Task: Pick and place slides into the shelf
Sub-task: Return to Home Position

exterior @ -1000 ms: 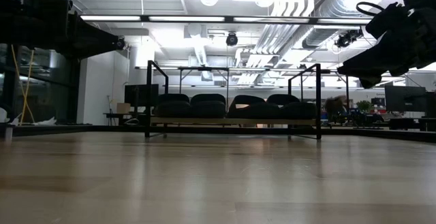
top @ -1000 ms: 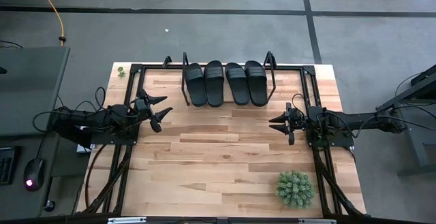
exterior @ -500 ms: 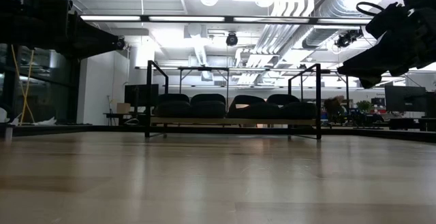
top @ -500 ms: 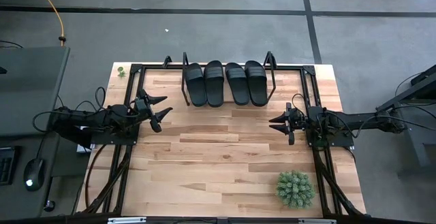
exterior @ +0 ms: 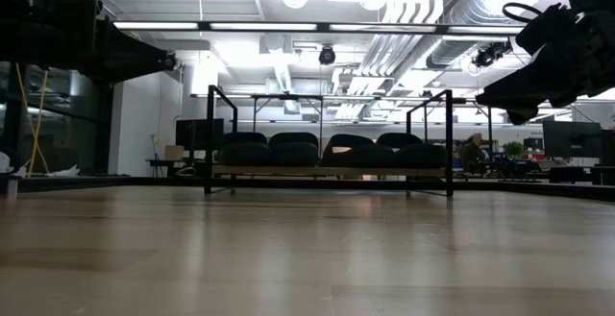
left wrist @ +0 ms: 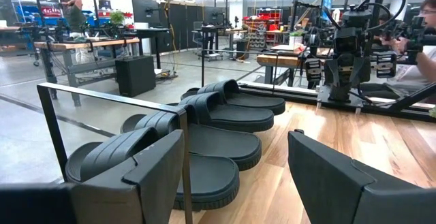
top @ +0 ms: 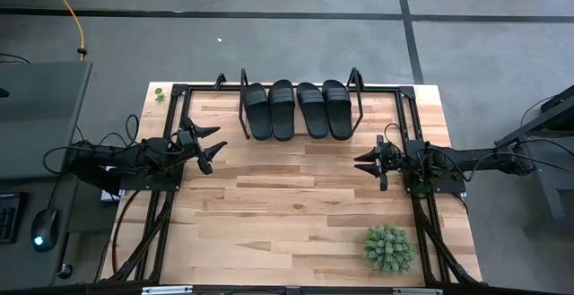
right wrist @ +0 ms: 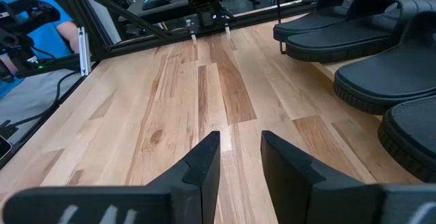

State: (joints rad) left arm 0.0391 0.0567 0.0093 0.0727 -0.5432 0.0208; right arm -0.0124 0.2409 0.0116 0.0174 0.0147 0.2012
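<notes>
Four black slides (top: 296, 109) lie side by side on the shelf (top: 243, 107) at the table's far edge, soles down on its board (exterior: 327, 171). They also show in the left wrist view (left wrist: 218, 125) and the right wrist view (right wrist: 381, 54). My left gripper (top: 211, 147) hovers open, left of the shelf and nearer than it, and its wrist view shows wide-spread fingers (left wrist: 235, 183). My right gripper (top: 366, 163) hovers to the right of the shelf, on its near side, open by a narrow gap (right wrist: 240, 163). Neither holds anything.
A round green plant (top: 388, 248) stands near the table's near right corner. A small green object (top: 159, 93) sits at the far left corner. Bare wood (top: 287, 196) lies between the arms. A person in blue (right wrist: 41, 20) shows beyond the table.
</notes>
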